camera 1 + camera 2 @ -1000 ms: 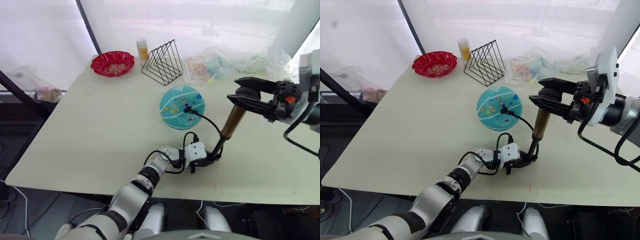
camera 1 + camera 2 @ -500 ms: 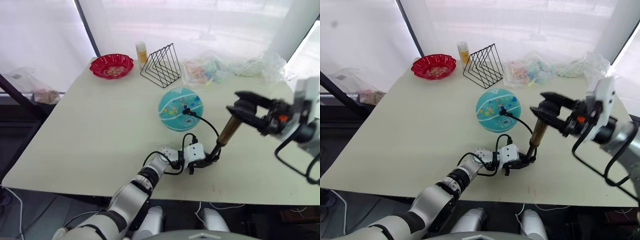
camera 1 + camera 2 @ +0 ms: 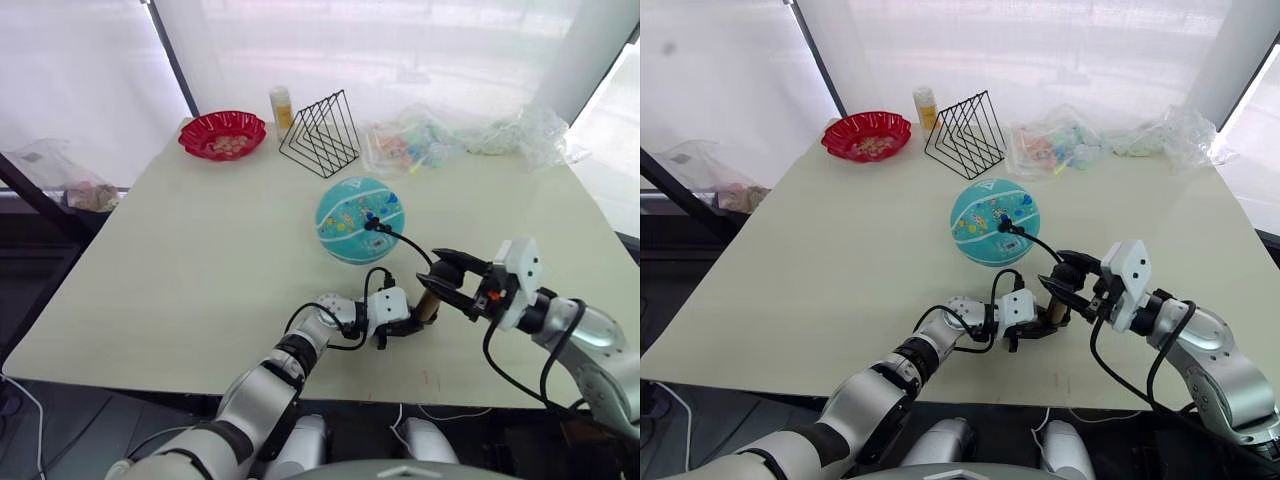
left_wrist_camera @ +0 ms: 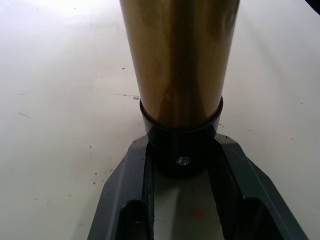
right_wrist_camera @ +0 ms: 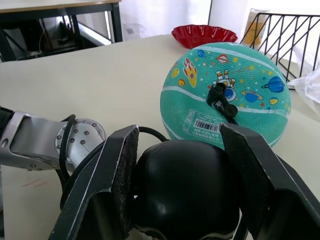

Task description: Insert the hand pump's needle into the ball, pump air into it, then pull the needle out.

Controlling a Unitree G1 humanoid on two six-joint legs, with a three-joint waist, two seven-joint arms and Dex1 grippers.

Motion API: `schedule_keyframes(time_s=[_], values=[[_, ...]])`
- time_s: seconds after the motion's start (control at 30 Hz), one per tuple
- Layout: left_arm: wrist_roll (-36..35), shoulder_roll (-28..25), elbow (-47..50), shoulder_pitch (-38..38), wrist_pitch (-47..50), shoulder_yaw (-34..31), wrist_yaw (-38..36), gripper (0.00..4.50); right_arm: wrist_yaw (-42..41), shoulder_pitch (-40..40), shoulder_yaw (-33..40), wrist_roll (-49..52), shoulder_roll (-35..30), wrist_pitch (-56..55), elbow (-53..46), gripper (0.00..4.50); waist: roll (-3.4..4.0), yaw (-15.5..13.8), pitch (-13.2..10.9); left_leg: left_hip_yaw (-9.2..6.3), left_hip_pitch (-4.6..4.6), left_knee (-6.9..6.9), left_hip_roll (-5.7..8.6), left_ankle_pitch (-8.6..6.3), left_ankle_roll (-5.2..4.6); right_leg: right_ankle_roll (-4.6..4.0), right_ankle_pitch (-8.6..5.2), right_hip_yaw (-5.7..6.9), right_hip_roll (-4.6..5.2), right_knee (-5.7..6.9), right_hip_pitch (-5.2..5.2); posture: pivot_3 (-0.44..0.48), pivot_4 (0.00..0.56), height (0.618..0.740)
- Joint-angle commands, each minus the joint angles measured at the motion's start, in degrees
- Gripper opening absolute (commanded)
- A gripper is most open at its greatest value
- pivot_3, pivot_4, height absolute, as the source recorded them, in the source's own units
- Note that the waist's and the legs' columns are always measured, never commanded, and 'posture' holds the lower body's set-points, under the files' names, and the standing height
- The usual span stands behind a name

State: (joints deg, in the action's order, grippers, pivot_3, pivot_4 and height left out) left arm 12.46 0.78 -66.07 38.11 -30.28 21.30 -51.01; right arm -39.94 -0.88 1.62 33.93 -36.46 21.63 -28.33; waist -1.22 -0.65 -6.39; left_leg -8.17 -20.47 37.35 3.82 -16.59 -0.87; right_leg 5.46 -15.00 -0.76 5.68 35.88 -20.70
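- I see the left gripper (image 4: 182, 165) clamped on the black base cap of the brass-gold hand pump (image 4: 180, 60), held upright just above the pale table (image 3: 200, 250).
- My right gripper (image 5: 180, 165) grips the pump's black T-handle (image 5: 182, 190).
- The needle (image 5: 219, 97) sits in the round teal rubber ball (image 3: 360, 218), just beyond the pump.

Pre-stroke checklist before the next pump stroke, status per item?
1. Needle fitting seated in the ball: ok, black fitting sits against the ball's skin; the pin itself can't be seen.
2. Left gripper clamping the pump base: ok, jaws flank the black end cap.
3. Right gripper on the handle: ok, jaws on either side of it.
4. Handle pushed down: ok, it sits low near the left gripper.
5. Hose free of kinks: ok, one smooth arc from ball to pump.
6. Ball steady on the table: cannot tell, nothing braces it.
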Motion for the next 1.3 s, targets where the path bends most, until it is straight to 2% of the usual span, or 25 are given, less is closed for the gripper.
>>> schedule_keyframes(time_s=[0.03, 0.1, 0.43, 0.73, 0.9, 1.03, 1.17, 1.3], values=[[5.5, -1.8, -6.6, -3.7, 3.4, 4.1, -1.0, 1.11, 1.3, -8.0, 7.1, 8.3, -2.4, 4.5, -4.6, 2.1, 0.22, 0.0, -0.3, 0.01, -0.01, 0.01, 0.01, 0.0, 0.0, 0.0, 0.0, -0.01, 0.01, 0.0, 0.0, 0.0, 0.15, 0.74], [5.5, -1.8, -6.6, -3.7, 3.4, 4.1, -1.0, 1.11, 1.7, -11.8, 10.9, 12.4, -5.0, 7.7, -5.1, 2.1, 0.43, -0.1, -0.5, -0.01, -0.07, 0.04, 0.02, 0.0, 0.0, -0.01, 0.02, -0.04, 0.04, 0.0, -0.05, 0.0, 0.15, 0.74], [5.6, -1.6, -6.7, -3.7, 3.3, 4.2, -1.1, 1.11, 3.1, -22.6, 21.6, 24.6, -15.0, 17.2, -2.7, 2.1, 0.4, -0.2, -0.7, -0.08, -0.26, 0.05, 0.04, 0.01, -0.02, -0.01, 0.03, 0.07, 0.19, -0.01, -0.16, 0.0, 0.15, 0.74], [5.5, -1.6, -6.8, -3.4, 3.4, 4.0, -0.9, 1.11, 6.4, -29.3, 25.8, 31.0, -18.3, 20.2, 0.4, 2.1, 0.37, -0.3, -0.9, -0.08, -0.32, 0.06, 0.04, 0.01, -0.02, -0.01, 0.03, 0.07, 0.23, -0.01, -0.17, 0.0, 0.15, 0.74], [5.3, -1.5, -6.7, -3.1, 3.3, 3.8, -1.0, 1.11, 4.6, -22.4, 25.3, 27.6, -16.9, 20.1, 0.1, 2.1, 0.33, -0.5, -1.0, -0.08, -0.43, 0.07, 0.06, 0.01, -0.03, -0.01, 0.04, 0.08, 0.26, -0.01, -0.24, 0.0, 0.15, 0.74], [5.3, -1.6, -6.6, -3.2, 3.2, 3.9, -1.1, 1.11, 2.8, -14.3, 20.1, 21.2, -15.2, 18.2, -1.9, 2.1, 0.2, -0.3, -0.9, -0.07, -0.31, 0.07, 0.05, 0.01, -0.03, 0.01, 0.03, 0.08, 0.25, 0.0, -0.2, 0.0, 0.15, 0.74], [5.3, -1.8, -6.5, -3.5, 3.2, 3.9, -1.2, 1.11, 1.0, -6.2, 11.2, 12.7, -14.6, 14.5, -2.5, 2.1, -0.3, 0.0, -0.2, -0.06, -0.08, 0.04, 0.04, 0.0, -0.02, 0.03, 0.0, 0.09, 0.21, -0.01, 0.0, 0.0, 0.15, 0.74], [5.3, -1.8, -6.4, -3.5, 3.2, 3.9, -1.2, 1.11, 0.8, -4.1, 7.8, 8.9, -14.2, 11.7, -1.2, 2.1, -0.73, 0.2, 0.2, 0.11, 0.17, -0.01, 0.0, -0.04, -0.06, 0.25, -0.13, -0.06, 0.23, -0.01, 0.17, 0.0, 0.15, 0.74]])
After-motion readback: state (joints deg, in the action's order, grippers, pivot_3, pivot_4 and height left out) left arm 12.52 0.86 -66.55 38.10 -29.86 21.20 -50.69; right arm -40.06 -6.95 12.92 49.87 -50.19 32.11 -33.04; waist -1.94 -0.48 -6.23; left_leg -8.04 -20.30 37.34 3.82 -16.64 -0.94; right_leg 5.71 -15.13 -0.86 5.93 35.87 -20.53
